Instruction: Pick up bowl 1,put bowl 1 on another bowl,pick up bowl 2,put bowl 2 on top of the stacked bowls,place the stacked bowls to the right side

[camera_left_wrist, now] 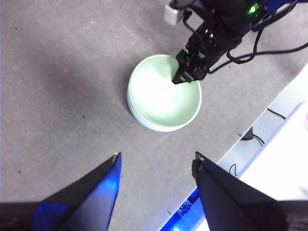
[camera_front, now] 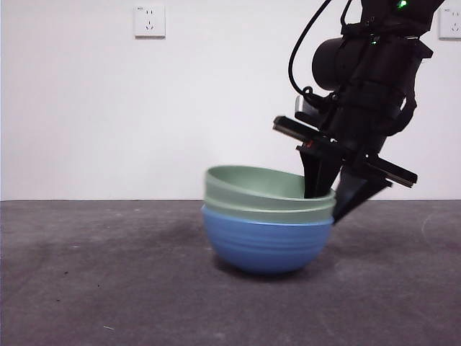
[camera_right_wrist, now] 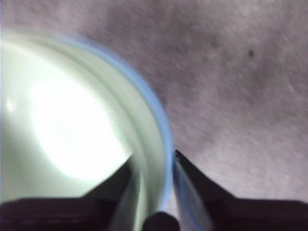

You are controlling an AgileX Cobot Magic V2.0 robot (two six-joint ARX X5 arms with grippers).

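Bowls (camera_front: 268, 216) sit in one stack near the middle of the desk (camera_front: 94, 281): two pale green ones nested in the blue bowl (camera_front: 265, 245) at the bottom. Your right hand (camera_front: 333, 198) has the stack by its rim, one jaw inside the top green bowl (camera_left_wrist: 164, 92) and one jaw outside, squeezing all the walls together. The stack looks tipped a little, with the far side higher.

These bowls look hard and smooth, maybe plastic, so they are likely light but slippery. A pinch on one side of the rim lets the stack swing and tilt. The green bowls could slide inside the blue one if you move fast, so I think you should go slow and keep it low. Push the jaws deep over the rim so the blue wall is held too.

Your left hand (camera_left_wrist: 156, 166) hangs high above with its jaws wide apart, holding nothing.

Room on the desk is good all around the stack. In the left wrist view the desk edge (camera_left_wrist: 250, 118) is not far from the bowls on one side, so set them down well short of it.
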